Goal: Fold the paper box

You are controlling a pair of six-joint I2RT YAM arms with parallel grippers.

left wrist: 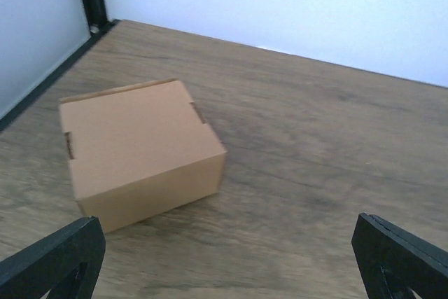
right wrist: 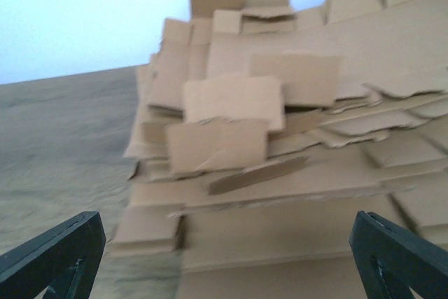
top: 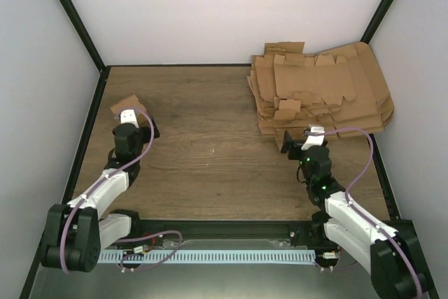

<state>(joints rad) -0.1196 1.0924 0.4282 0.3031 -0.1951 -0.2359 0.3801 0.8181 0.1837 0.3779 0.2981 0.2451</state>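
A: Left claw [left wrist: 224, 243]?
B: Jaws wide apart, empty; closed box [left wrist: 140, 155] rests on table [left wrist: 315, 124] just ahead, left of centre.
A: Right claw [right wrist: 224, 239]?
B: Jaws wide apart, empty; cardboard pile [right wrist: 238, 124] directly ahead.

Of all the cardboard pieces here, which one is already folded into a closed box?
The paper box standing alone by the left gripper, lid shut; the others lie as flat sheets in the pile at the far right.

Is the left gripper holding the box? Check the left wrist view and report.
No, the box sits free on the table ahead of the left gripper, which is wide open.
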